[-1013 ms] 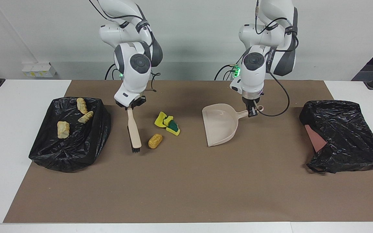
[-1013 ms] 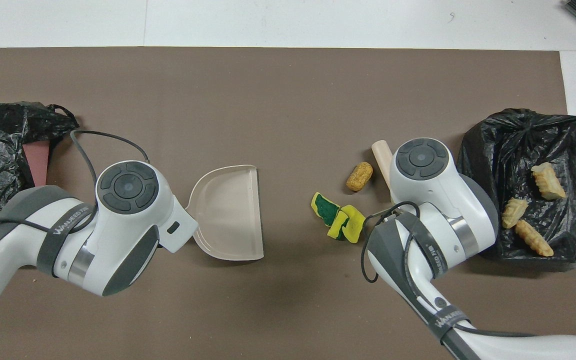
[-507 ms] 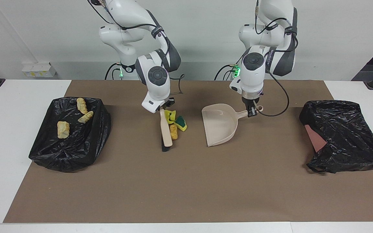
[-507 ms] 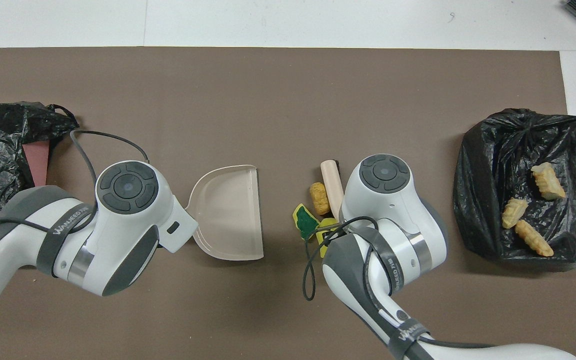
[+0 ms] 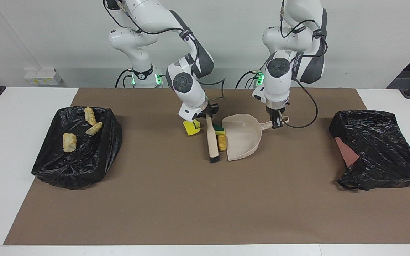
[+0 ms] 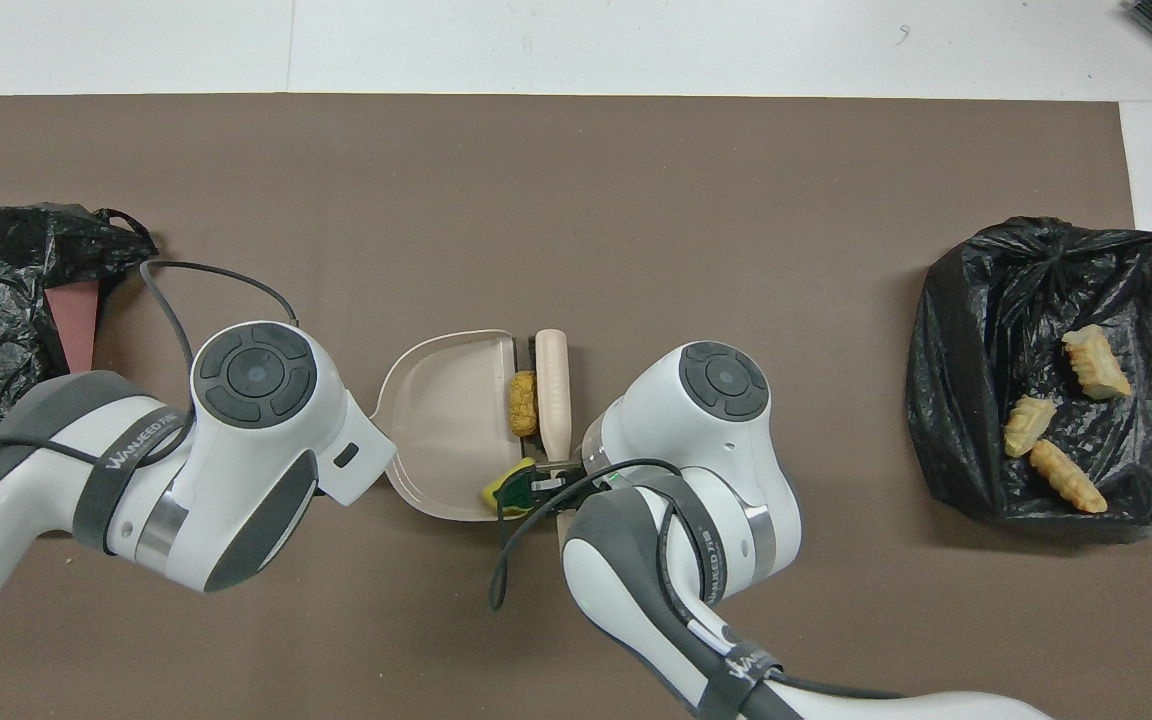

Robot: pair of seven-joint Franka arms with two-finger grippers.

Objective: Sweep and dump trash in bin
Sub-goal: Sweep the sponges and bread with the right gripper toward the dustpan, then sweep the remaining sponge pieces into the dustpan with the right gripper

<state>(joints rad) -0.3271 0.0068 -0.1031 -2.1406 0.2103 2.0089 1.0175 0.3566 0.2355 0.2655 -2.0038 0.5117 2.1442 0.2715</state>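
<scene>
My right gripper (image 5: pixel 206 115) is shut on the beige brush (image 5: pixel 212 140), whose black bristles rest on the mat. The brush lies along the mouth of the beige dustpan (image 5: pixel 244 137). My left gripper (image 5: pixel 277 122) is shut on the dustpan's handle. A tan-orange piece of trash (image 5: pixel 222 143) and a green-faced sponge bit (image 5: pixel 220 129) sit between brush and dustpan, at its lip. A yellow sponge bit (image 5: pixel 192 128) lies on the mat beside the brush, toward the right arm's end. In the overhead view the brush (image 6: pixel 553 390) and the tan piece (image 6: pixel 522 402) show; my left gripper is hidden under its arm, the right one only partly.
The bin (image 5: pixel 48 156), lined with a black bag, stands at the right arm's end and holds three bread-like pieces (image 5: pixel 69 142). A crumpled black bag (image 5: pixel 379 149) over a reddish thing lies at the left arm's end. A brown mat (image 5: pixel 205 206) covers the table.
The right arm has swept the brush toward the dustpan, pushing the tan piece and the green-faced sponge to its lip. One yellow bit stayed on the mat. The left arm and dustpan have not moved.
</scene>
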